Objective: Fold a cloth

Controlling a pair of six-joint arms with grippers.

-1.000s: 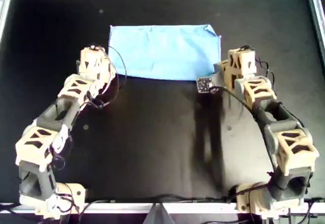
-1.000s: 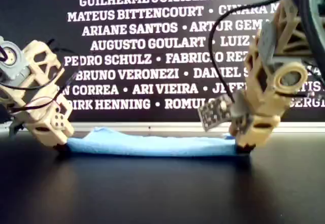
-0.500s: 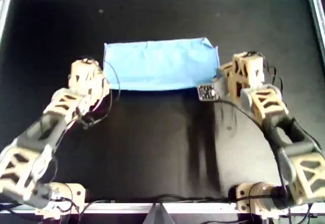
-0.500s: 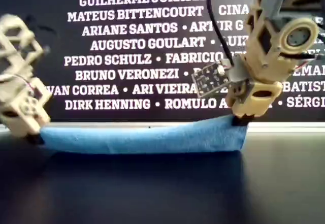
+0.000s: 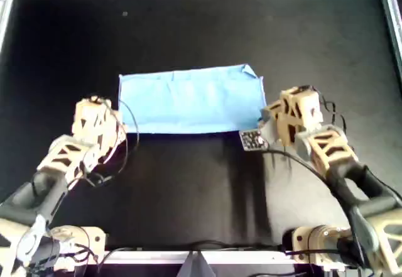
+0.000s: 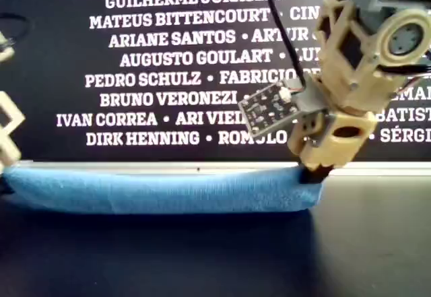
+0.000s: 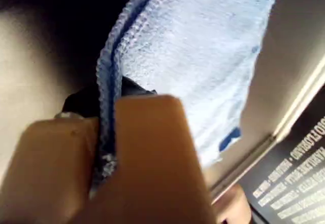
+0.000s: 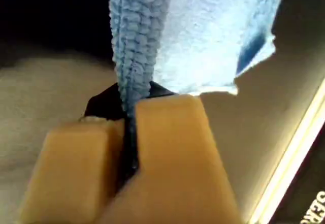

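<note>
Light blue cloth [image 5: 190,99] doubled into a flat rectangle mid-table [image 5: 188,183], near edge lifted. Left gripper [image 7: 106,148] and right gripper [image 8: 129,132] each clamped tight on a near corner

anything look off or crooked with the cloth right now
Only slightly. The cloth lies folded and flat, pinched at its two near corners by the left hand and the right hand. One far corner, on the overhead view's right, sticks out unaligned.

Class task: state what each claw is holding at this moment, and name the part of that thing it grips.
Both hold the cloth: the left claw pinches its doubled edge at one near corner, the right claw at the other.
</note>
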